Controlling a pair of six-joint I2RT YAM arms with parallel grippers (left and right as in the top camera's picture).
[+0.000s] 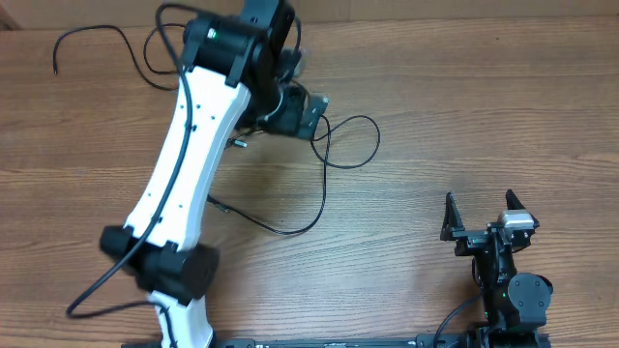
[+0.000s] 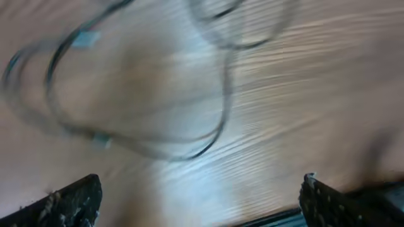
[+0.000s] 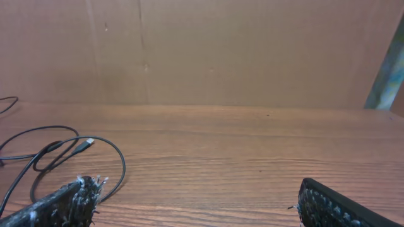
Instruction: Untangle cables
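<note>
Left arm [image 1: 184, 164]: its white link sits highest in the overhead view, running from the near edge up toward the far left of the table [image 1: 484, 97] and hiding whatever lies under its wrist.
Left gripper [image 1: 302, 108]: hangs just beyond the middle of the table; from above its fingers are hard to make out.
Left gripper, own camera [image 2: 201, 205]: fingertips [image 2: 72, 200] sit at the two bottom corners, spread wide, with only bare wood between them and nothing pinched.
Cables, overhead [image 1: 350, 145]: thin black cords lie loose on the wood, with one loop just right of the left gripper, one long curve sweeping down toward the table's middle, and another strand trailing to the far-left corner.
Cables, left wrist [image 2: 222, 116]: the same cords appear as smeared loops ahead of the fingertips; the blur hides any crossings.
Cables, right wrist [image 3: 63, 151]: a low side view shows overlapping loops at left and a small plug [image 3: 89, 142].
Right gripper [image 1: 481, 217]: near the bottom right, well apart from the cables.
Right gripper, own camera [image 3: 202, 205]: jaws spread, holding nothing.
</note>
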